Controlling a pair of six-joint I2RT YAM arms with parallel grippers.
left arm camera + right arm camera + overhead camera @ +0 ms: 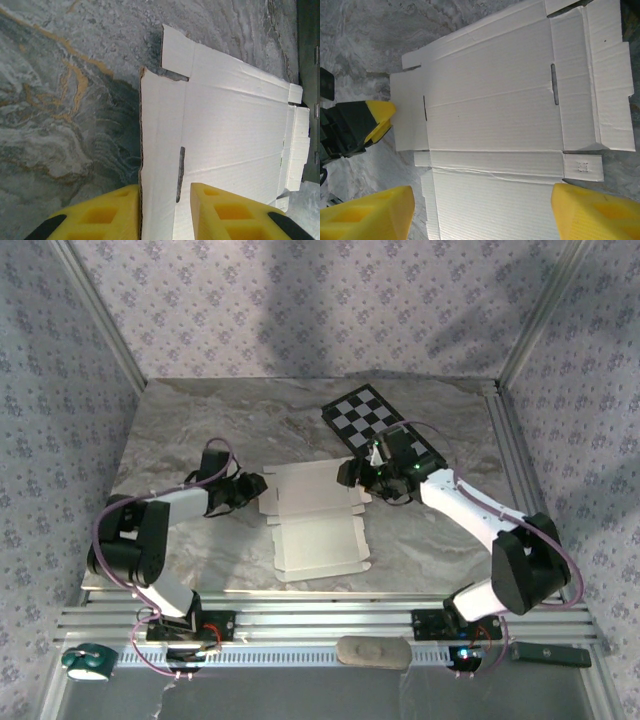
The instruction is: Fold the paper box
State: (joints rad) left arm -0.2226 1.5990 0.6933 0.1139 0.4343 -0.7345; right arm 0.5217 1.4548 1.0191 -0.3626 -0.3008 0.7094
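Apparently left claw (165, 212) astride box (235, 125) edge.

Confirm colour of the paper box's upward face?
White. The paper box lies flat with its white face up; best seen in the right wrist view.

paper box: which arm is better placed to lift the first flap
Likely left. The left gripper already has its fingers either side of the paper box edge flap; the right gripper hangs wide open over the sheet, gripping nothing.

Overhead and wrists, common paper box (318, 525)
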